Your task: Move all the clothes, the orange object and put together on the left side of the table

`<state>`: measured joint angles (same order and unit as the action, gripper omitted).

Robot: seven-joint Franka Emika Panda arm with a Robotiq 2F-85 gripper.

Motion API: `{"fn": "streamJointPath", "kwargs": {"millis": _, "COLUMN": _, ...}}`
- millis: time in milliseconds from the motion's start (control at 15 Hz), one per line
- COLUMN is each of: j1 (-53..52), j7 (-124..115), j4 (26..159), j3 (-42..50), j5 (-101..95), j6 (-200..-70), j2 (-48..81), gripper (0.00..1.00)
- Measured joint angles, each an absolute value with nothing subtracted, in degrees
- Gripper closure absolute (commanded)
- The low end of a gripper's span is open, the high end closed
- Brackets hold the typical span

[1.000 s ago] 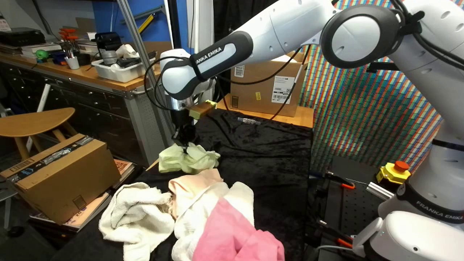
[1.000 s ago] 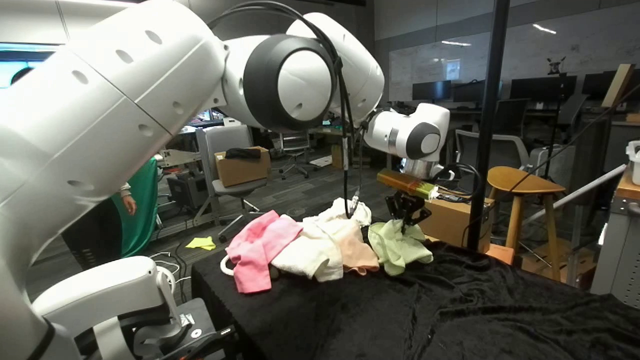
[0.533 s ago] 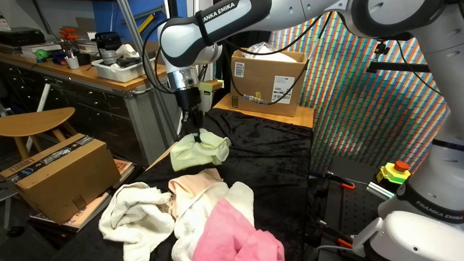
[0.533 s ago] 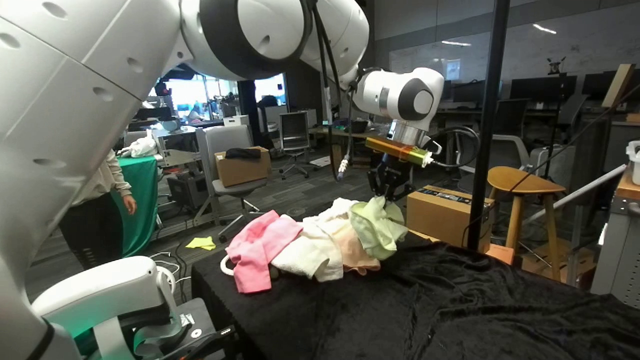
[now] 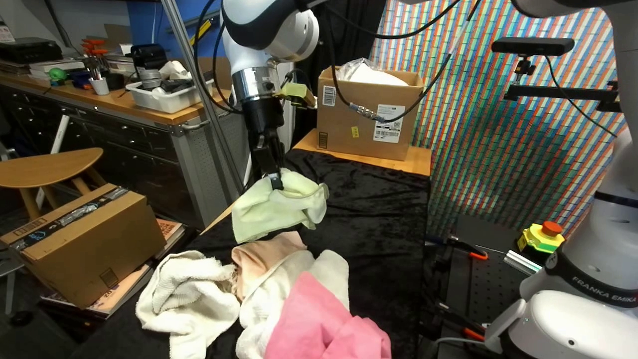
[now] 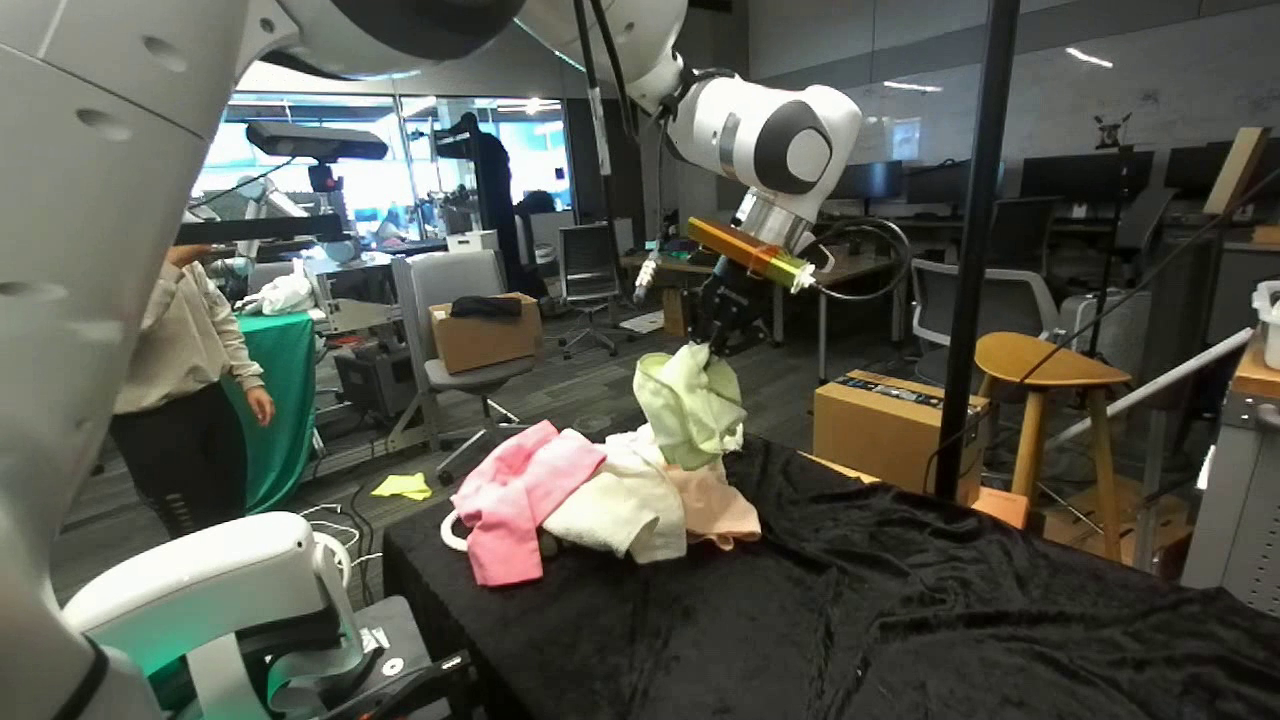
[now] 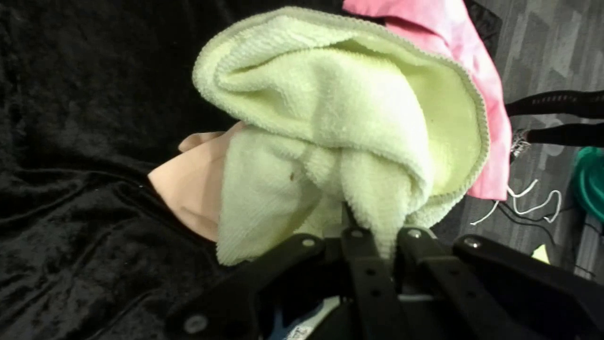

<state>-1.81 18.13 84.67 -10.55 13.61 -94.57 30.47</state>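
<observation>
Transfer, it seems, of the green cloth [image 7: 330, 104] to the heap [image 5: 296, 309]. The claw [image 5: 275, 180] pinches one fold of it; the remainder hangs slack. In an exterior view I see that bundle raised above the left part of the black-draped bench [image 6: 800, 620], partly hiding the peach cloth [image 6: 718, 508]; whether its lower hem touches, I cannot tell. The peach cloth, perhaps the orange object of the task, touches the cream cloth [image 6: 610, 510]; the pink cloth [image 6: 515, 500] lies partly on the cream one, and the white cloth [image 5: 192, 294] beside them. Recommended technique, in my judgement: centre the bundle over the heap, well inside the bench's edge; lower until the slack part settles on the peach cloth; only then part the jaws, and rise straight up, lest a snagged fold drag the others. Cloth fills much of the wrist view, so height is better judged from outside.
</observation>
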Motion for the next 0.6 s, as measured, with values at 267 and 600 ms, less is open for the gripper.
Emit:
{"fn": "streamJointPath", "kwargs": {"millis": 267, "j1": -1.9, "j7": 18.9, "j4": 89.8, "j3": -11.4, "j5": 19.2, "j6": -94.5, "j2": 26.5, "gripper": 0.91}}
{"fn": "streamJointPath", "kwargs": {"millis": 600, "j1": -2.5, "j7": 20.1, "j4": 97.9, "j3": -12.3, "j5": 25.6, "j6": -96.7, "j2": 22.9, "gripper": 0.91}}
